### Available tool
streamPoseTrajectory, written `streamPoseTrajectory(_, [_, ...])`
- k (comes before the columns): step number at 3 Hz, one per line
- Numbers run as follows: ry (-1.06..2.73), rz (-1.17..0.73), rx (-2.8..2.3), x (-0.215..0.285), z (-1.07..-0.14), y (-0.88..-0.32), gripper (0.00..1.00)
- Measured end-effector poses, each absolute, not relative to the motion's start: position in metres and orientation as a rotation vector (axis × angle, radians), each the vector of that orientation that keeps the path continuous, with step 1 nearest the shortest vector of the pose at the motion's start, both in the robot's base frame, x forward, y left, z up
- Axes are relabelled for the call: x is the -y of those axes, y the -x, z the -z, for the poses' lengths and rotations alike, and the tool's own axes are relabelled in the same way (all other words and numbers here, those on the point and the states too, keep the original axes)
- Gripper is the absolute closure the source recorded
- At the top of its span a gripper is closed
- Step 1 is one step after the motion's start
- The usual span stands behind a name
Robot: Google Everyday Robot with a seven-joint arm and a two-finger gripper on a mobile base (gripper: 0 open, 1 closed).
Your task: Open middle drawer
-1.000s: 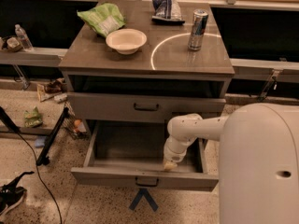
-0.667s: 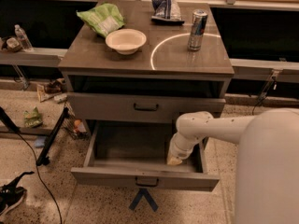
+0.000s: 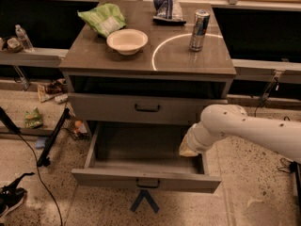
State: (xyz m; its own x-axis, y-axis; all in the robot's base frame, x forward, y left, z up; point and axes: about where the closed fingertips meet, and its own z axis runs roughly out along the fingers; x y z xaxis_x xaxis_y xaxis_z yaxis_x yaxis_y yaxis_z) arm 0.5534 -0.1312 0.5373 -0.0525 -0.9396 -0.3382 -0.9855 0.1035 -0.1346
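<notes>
The middle drawer (image 3: 146, 180) is a grey-brown flat-fronted drawer with a small dark loop handle (image 3: 147, 183). It stands pulled far out below a shut drawer (image 3: 147, 108), and its inside shows bare. My gripper (image 3: 188, 148) hangs at the end of the white arm (image 3: 244, 126), which reaches in from the right. It is raised at the right side of the open drawer. It holds nothing that I can see.
On the cabinet top (image 3: 94, 60) are a white bowl (image 3: 127, 40), a green bag (image 3: 102, 18), a blue bag (image 3: 167, 8) and a can (image 3: 199, 24). A dark stand leg (image 3: 51, 138) and cables lie on the floor at the left. Blue tape (image 3: 144, 200) marks the floor in front.
My gripper has moved mostly up and a little to the right, and the arm has drawn off to the right. The drawer has not moved.
</notes>
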Motion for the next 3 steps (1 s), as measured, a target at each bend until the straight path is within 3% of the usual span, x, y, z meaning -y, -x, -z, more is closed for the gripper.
streamPoseTrajectory(2, [1.786, -0.377, -1.907, 0.163, -0.664, -0.508, 0.97])
streamPoseTrajectory(3, [1.792, -0.371, -1.909, 0.16, -0.66, -0.511, 0.74])
